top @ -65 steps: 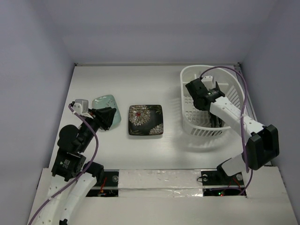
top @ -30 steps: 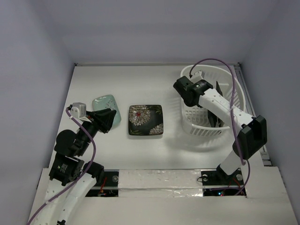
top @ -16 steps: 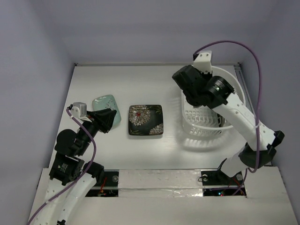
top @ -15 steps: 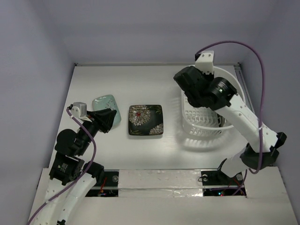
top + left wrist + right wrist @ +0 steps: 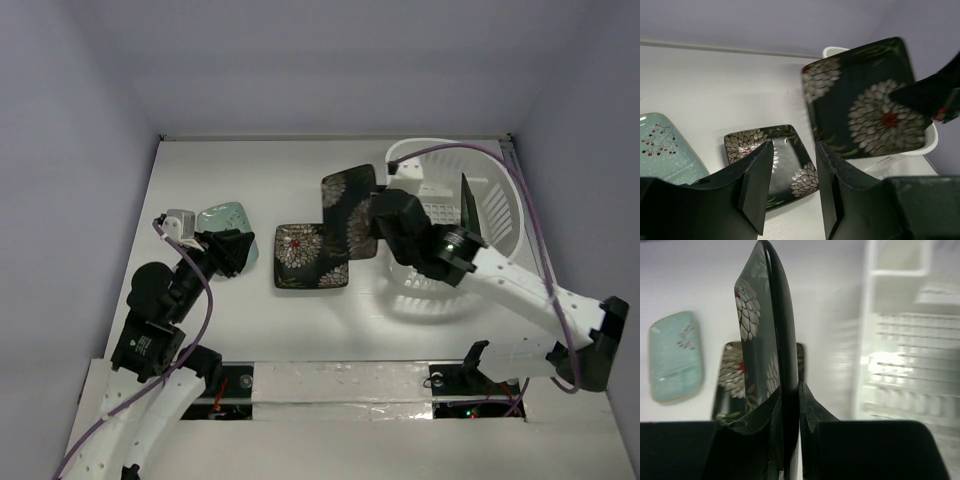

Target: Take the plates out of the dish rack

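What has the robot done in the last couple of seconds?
The right claw, which was reaching into the rack, has gripped a black flowered plate, lifted it out and carried it left. The left claw has barely moved, open by the green plate. The other flowered plate on the table stayed put; a dark plate remains in the rack.

One dish rack (image 5: 495, 212). Four plates: one dark plate (image 5: 468, 205) standing on edge inside the rack, one raised flowered plate (image 5: 347, 205) just left of it, one flat flowered plate (image 5: 303, 265) further left, one mint-green plate (image 5: 225, 215) furthest left.
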